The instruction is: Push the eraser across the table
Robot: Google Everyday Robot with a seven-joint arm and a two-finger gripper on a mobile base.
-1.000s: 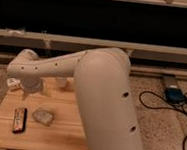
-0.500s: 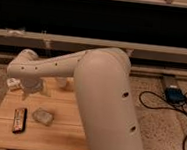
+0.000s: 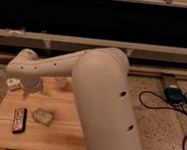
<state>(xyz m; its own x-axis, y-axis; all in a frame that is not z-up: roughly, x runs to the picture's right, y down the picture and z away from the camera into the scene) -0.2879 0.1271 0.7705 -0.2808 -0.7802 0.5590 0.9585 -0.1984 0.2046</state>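
Eraser (image 3: pixel 19 120) push, scene by size: light wooden plank table (image 3: pixel 55 136); white robot arm (image 3: pixel 101 85) reaching over its back-left corner, gripper (image 3: pixel 29 90) hanging there, open. The eraser, a small flat dark rectangular block with a red-orange stripe, lies near the front-left corner, frontward of the gripper and apart from it, long axis front-to-back. A pale greyish rounded lump (image 3: pixel 42 116) sits just to its right.

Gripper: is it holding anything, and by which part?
The eraser is not held: it lies flat on the table, apart from the gripper hanging farther back. It grips nothing else either.
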